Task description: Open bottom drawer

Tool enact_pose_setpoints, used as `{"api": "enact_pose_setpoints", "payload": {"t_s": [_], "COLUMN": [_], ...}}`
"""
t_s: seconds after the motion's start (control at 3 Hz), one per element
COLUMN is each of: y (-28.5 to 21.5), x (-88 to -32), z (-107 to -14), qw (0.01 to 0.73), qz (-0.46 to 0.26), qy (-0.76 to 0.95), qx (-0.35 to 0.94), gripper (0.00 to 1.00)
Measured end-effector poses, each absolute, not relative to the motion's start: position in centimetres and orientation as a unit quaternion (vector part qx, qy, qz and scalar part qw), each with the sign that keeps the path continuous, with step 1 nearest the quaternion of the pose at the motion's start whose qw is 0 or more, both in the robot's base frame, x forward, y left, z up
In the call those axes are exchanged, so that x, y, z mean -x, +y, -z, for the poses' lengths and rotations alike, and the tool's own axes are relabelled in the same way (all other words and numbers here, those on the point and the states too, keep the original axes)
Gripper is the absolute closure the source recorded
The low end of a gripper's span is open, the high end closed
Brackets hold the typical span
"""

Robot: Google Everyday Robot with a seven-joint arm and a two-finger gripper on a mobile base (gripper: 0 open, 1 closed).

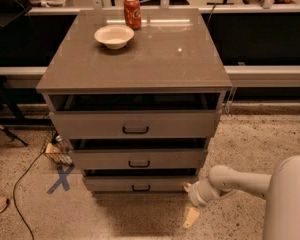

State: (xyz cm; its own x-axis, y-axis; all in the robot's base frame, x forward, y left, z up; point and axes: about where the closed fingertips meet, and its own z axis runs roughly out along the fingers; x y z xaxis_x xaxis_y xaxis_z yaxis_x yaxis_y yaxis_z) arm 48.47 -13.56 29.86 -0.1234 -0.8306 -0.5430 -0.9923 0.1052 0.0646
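The slim grey-taupe bottom drawer (110,184) with its small black bar handle (141,187) occupies the lowest tier of the grey three-drawer cabinet (140,59). The white two-finger gripper (189,202) hangs just beside the drawer's right end, fingers spread apart, holding nothing.

hand (186,206) low, just right of bottom drawer (110,184) | fingers (191,217) spread | well apart from drawer handle (141,187)

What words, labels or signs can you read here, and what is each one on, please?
"X": a blue tape mark on the floor.
The can: white script on red, too blurred to read.
The bowl, the bottom drawer and the gripper, low by that drawer's right end: no text visible.
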Motion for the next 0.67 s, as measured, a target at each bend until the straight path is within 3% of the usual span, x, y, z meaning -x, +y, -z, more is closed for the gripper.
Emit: {"api": "enact_pose_setpoints", "payload": {"t_s": [0.67], "y": [-12.9], "x": [-49.8], "z": [-25.1], "qw": [0.182], "qz": [-0.195], "qy": [0.703], "qx": [0.660], "gripper": [0.00]}}
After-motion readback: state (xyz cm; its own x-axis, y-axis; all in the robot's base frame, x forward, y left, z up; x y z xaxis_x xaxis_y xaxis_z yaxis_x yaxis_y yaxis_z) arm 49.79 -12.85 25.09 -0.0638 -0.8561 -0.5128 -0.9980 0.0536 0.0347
